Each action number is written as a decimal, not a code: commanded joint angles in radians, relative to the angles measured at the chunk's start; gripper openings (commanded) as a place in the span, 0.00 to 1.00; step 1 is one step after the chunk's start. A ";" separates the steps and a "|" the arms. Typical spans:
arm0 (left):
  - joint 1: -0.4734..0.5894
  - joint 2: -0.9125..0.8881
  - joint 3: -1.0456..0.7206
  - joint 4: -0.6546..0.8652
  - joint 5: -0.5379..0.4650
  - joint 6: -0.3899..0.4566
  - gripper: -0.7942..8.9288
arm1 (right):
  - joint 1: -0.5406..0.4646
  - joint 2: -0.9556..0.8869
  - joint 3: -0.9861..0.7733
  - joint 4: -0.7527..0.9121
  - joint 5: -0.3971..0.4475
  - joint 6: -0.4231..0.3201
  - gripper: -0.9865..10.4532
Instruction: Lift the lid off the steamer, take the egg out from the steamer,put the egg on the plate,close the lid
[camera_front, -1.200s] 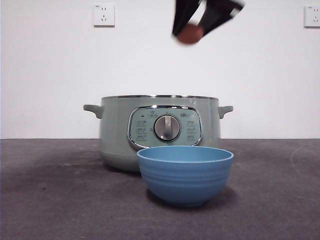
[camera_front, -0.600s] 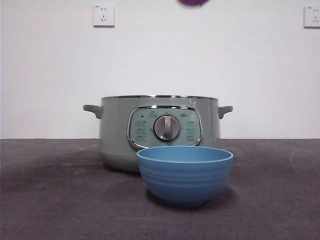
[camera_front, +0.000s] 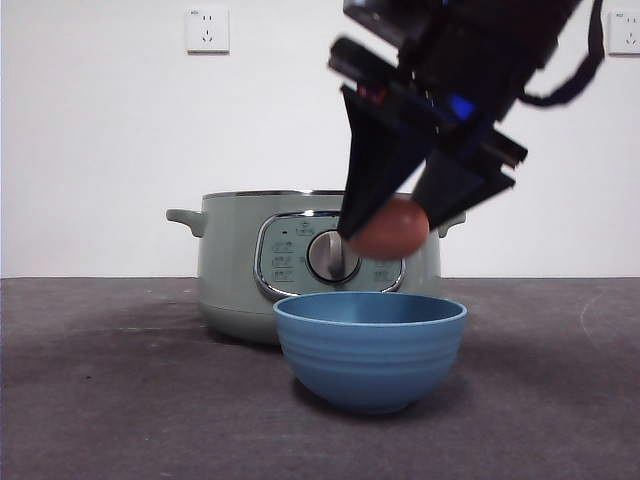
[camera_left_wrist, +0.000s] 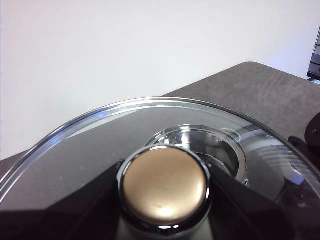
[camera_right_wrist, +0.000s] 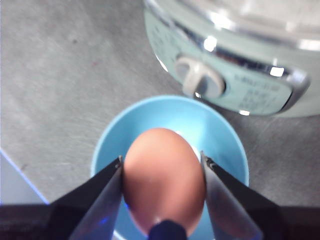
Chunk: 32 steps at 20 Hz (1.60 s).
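Observation:
My right gripper (camera_front: 385, 232) hangs just above the blue plate (camera_front: 370, 312), shut on the brown egg (camera_front: 392, 228). In the right wrist view the egg (camera_right_wrist: 164, 177) sits between the two jaws of the right gripper (camera_right_wrist: 161, 159), straight over the plate (camera_right_wrist: 212, 122). Behind the plate stands the sage-green steamer (camera_front: 230, 262) with no lid on it; its dial and panel (camera_right_wrist: 235, 86) show in the right wrist view. My left gripper (camera_left_wrist: 165, 192) is out of the front view. It is shut on the knob (camera_left_wrist: 165, 184) of the glass lid (camera_left_wrist: 95, 142) and holds the lid up over the table.
A dark grey mat (camera_front: 120, 400) covers the table. Two wall sockets (camera_front: 207, 30) (camera_front: 625, 32) sit high on the white wall. The table's edge (camera_right_wrist: 20, 180) shows in the right wrist view.
The right gripper with the egg went up out of the front view's top, then came down in front of the steamer to just above the plate.

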 joint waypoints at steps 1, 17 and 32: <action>0.002 -0.013 0.007 0.040 0.000 -0.003 0.07 | 0.003 0.029 -0.035 0.064 -0.010 0.015 0.07; 0.002 -0.013 0.007 0.035 0.000 -0.003 0.07 | 0.040 0.240 -0.040 0.157 -0.041 0.003 0.07; 0.002 -0.013 0.007 0.014 0.002 -0.003 0.07 | 0.047 0.222 -0.029 0.180 -0.026 0.004 0.48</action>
